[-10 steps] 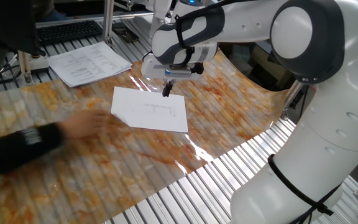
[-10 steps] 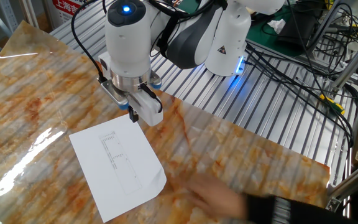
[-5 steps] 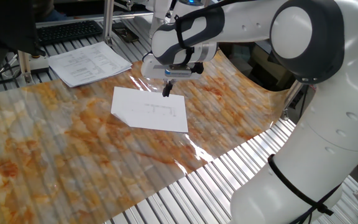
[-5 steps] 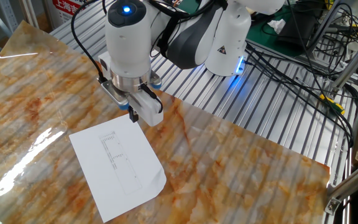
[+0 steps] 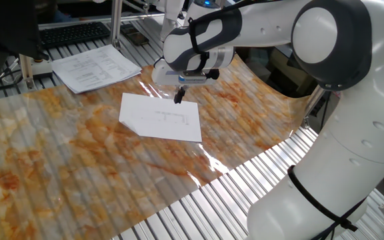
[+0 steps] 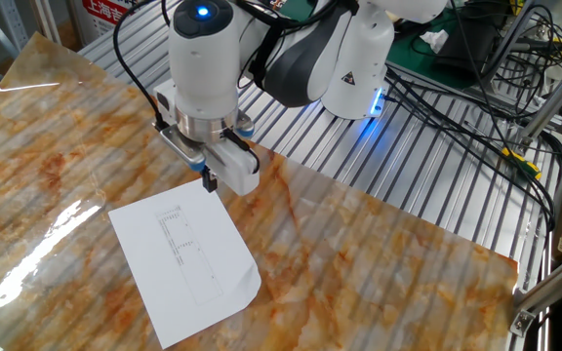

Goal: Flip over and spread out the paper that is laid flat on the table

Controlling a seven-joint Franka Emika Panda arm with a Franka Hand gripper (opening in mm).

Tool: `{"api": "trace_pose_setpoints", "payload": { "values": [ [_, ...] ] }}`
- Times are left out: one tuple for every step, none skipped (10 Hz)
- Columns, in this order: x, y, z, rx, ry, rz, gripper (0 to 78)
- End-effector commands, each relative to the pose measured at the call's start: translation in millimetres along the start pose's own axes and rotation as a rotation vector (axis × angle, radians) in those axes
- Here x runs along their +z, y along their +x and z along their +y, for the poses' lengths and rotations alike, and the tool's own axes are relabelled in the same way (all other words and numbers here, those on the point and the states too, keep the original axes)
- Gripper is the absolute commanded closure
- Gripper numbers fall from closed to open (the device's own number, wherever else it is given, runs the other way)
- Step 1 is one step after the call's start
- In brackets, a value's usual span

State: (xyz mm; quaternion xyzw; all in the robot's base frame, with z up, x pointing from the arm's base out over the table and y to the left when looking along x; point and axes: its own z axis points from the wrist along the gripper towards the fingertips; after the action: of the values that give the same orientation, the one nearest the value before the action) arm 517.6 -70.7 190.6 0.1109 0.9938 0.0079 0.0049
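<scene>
One fixed view: end effector (image 5: 179, 98) fingers blurred over paper (image 5: 161, 117).

Paper (image 6: 185, 258): thin, matt white sheet, faint grey print. Tabletop (image 5: 259, 177): ribbed silver metal slats under a glossy, wavy orange-and-grey marbled cover. My hand (image 5: 179, 97): smooth white plastic shell, dark fingertips.

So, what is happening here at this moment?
A Franka arm holds its gripper well above the far edge of the paper. The sheet lies flat on the marbled table with its faint printed marks facing up, so it is not flipped yet. The fingers do not touch it. A stack of printed papers lies aside.
</scene>
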Motion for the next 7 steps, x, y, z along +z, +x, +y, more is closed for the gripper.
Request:
{"api": "trace_pose_setpoints", "payload": {
  "values": [
    [-1.3, -0.9, 0.0, -0.104, 0.005, 0.013, 77.6],
    [-1.3, -0.9, 0.0, -0.099, 0.011, 0.011, 77.6],
    [-1.3, -0.9, 0.0, -0.103, 0.012, 0.011, 77.6],
    [-1.3, -0.9, 0.0, -0.090, -0.004, 0.015, 77.6],
    [-1.3, -0.9, 0.0, -0.094, -0.006, 0.013, 77.6],
    [-1.6, -0.3, 1.8, -0.109, -0.011, 0.011, 77.6],
    [-2.4, 1.2, 5.2, -0.121, -0.012, 0.009, 77.6]
  ]
}}
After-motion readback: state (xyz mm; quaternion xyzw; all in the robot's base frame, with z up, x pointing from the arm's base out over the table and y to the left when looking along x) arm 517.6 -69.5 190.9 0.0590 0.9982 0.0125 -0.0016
